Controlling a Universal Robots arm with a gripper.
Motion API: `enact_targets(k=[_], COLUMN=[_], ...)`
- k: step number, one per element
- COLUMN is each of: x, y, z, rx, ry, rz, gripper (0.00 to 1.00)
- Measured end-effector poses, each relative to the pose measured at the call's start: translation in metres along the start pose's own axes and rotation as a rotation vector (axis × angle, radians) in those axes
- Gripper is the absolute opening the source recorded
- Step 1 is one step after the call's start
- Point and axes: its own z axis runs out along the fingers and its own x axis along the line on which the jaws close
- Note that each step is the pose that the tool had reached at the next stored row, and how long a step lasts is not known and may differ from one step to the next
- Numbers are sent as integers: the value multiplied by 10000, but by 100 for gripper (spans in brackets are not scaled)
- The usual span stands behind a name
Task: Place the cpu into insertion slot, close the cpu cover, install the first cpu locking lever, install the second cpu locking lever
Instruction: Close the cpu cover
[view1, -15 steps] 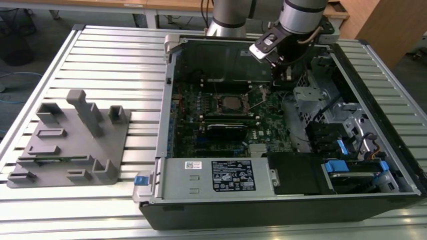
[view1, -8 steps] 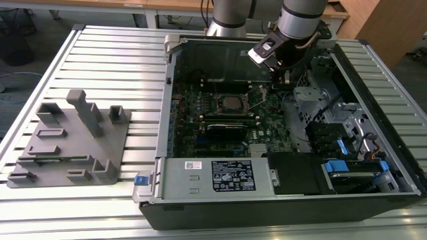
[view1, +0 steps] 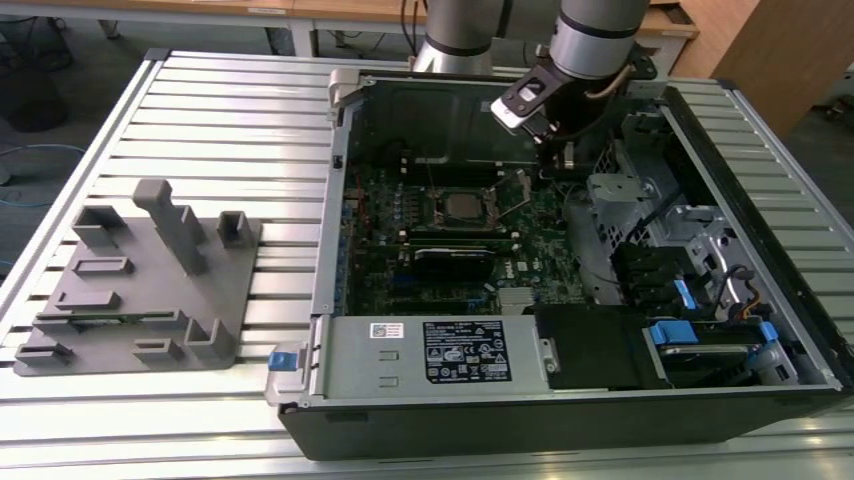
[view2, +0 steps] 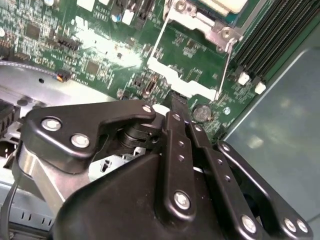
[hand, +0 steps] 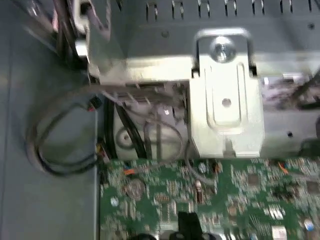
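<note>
The cpu (view1: 463, 207) lies flat in the insertion slot (view1: 434, 212) at the middle of the green motherboard, its pale metal face up. The silver cpu cover (view2: 202, 24) stands open, on the exterior view's right of it. A thin wire locking lever stands up on the exterior view's left of the socket. My gripper (view1: 559, 163) hangs inside the case, on the exterior view's right of the socket and above the board. In the second wrist view its black fingers (view2: 175, 117) are pressed together, holding nothing, just short of the socket's corner.
The open computer case (view1: 747, 130) lies on a slatted metal table (view1: 227, 110). A grey power-supply box (view1: 427, 350) lies along its front, with drive bays and cables (view1: 667, 270) on the exterior view's right. A grey fixture block (view1: 140, 280) stands on the table's left.
</note>
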Motion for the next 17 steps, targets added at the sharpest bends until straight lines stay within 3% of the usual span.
enact_targets(k=[5,17], x=[-5,-23], y=[-187,-725], z=[6,23], rx=[-39,-260], ry=[-19,-34], rz=[-1,-2], gripper=[11,11])
